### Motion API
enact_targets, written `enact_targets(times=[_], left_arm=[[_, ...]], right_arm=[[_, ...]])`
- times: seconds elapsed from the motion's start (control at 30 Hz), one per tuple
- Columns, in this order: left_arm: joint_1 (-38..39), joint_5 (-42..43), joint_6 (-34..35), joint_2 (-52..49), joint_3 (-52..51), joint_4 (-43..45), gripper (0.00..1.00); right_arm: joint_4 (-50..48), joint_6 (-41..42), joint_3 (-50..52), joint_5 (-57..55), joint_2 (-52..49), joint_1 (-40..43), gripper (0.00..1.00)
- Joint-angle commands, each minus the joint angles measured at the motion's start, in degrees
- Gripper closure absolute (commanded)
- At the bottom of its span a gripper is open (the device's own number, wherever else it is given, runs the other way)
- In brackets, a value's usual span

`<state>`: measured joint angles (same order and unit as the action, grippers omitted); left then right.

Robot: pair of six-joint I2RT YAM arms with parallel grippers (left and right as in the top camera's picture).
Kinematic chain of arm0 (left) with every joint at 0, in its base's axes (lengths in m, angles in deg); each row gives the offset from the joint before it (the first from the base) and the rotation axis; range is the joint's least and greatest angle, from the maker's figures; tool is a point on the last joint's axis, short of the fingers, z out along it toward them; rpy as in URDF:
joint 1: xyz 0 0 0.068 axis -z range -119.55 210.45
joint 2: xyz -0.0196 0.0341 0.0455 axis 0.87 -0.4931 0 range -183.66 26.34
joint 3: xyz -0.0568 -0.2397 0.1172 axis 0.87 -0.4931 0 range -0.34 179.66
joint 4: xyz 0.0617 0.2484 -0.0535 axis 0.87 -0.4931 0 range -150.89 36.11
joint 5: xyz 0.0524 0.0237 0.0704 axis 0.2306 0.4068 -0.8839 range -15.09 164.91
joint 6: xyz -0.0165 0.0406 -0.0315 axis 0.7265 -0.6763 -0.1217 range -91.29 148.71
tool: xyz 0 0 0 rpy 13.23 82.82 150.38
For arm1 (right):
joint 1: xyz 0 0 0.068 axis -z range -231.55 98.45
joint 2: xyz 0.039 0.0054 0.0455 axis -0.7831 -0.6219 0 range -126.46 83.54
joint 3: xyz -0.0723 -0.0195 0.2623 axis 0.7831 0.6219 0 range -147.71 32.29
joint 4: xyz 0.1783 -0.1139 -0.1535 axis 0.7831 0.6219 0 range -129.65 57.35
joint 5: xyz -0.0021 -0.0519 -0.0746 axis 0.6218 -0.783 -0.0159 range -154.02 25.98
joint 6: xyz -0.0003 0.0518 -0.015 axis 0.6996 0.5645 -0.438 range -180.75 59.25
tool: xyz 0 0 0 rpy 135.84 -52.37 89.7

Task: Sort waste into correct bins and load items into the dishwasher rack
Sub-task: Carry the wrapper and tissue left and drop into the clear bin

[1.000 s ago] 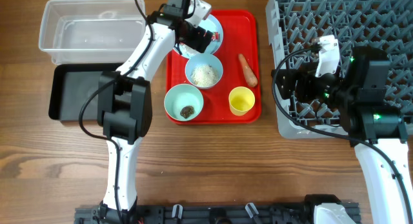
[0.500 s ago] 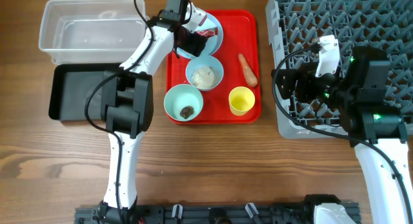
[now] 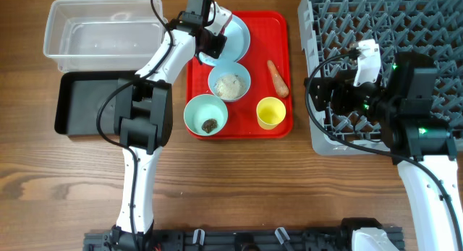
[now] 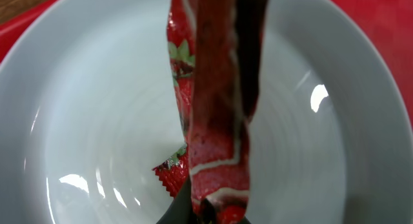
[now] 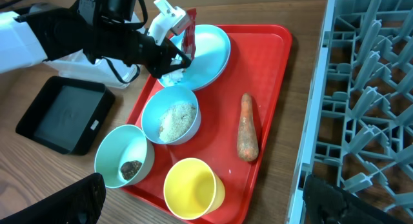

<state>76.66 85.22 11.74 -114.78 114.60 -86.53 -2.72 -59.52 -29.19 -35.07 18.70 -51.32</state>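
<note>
My left gripper point(image 3: 214, 41) is shut on the red snack wrapper point(image 4: 219, 121), which stands up from its fingertips over the pale plate point(image 4: 322, 153). The plate point(image 3: 237, 32) sits at the back of the red tray point(image 3: 282, 23). In front of it are a bowl of white rice point(image 3: 229, 83), a bowl with a dark brown scrap point(image 3: 206, 115), the yellow cup point(image 3: 270, 112) and the carrot piece point(image 3: 277, 77). My right gripper point(image 5: 206, 208) is open and empty, hovering by the grey dishwasher rack point(image 3: 383, 63), with the cup point(image 5: 190, 188) off to its left.
The clear tub point(image 3: 101, 34) stands at the back left, with the black tray point(image 3: 90, 103) just in front of it. The left arm reaches across between the bins and the red tray. Bare wooden table lies in front.
The left gripper has closed on the wrapper on the plate, and the wrapper now stands up in its grip. The right arm has not moved.
</note>
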Motion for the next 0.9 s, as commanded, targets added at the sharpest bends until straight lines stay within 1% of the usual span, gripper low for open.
enact_targets(times=[0.0,0.1,0.27,0.33,0.4,0.5,0.57,0.63,0.7,0.77,0.83,0.87], left_arm=[[-0.3,0.1,7.5,3.0,0.6,1.3,0.96],[-1.0,0.0,12.7,6.8,0.6,1.4,0.96],[-3.6,-2.6,24.6,14.8,0.6,-1.7,0.96],[-5.2,-2.8,26.7,17.8,0.6,-4.2,0.96],[-7.9,-2.9,26.9,21.0,0.6,-7.6,0.96],[-10.9,-3.0,26.9,22.6,0.6,-10.9,0.96],[-13.0,-3.1,27.2,22.7,0.6,-12.6,0.96],[-15.1,-5.3,30.0,22.1,0.6,-14.0,0.96],[-17.0,-7.5,32.1,21.1,0.5,-14.4,0.96],[-18.2,-7.8,32.5,20.0,0.5,-14.1,0.96],[-19.2,-8.3,32.5,18.4,0.5,-13.1,0.92],[-19.7,-9.4,32.5,17.4,0.5,-12.3,0.87]], right_arm=[[0.0,0.4,-1.2,0.7,-0.3,-0.4,0.0],[0.0,0.5,-1.2,0.7,-0.3,-0.4,0.0],[0.0,0.4,-1.2,0.7,-0.3,-0.4,0.0],[0.0,0.4,-1.2,0.7,-0.3,-0.4,0.0],[0.0,0.4,-1.2,0.7,-0.3,-0.4,0.0],[-0.1,0.4,-1.2,0.7,-0.3,-0.4,0.0],[-0.2,0.4,-1.2,0.7,-0.3,-0.4,0.0],[-0.2,0.4,-1.2,0.7,-0.3,-0.4,0.0],[-0.2,0.4,-1.2,0.7,-0.4,-0.4,0.0],[-0.2,0.4,-1.2,0.7,-0.5,-0.4,0.0],[-0.2,0.4,-1.2,0.7,-0.6,-0.4,0.0],[-0.2,0.5,-1.2,0.7,-0.6,-0.4,0.0]])
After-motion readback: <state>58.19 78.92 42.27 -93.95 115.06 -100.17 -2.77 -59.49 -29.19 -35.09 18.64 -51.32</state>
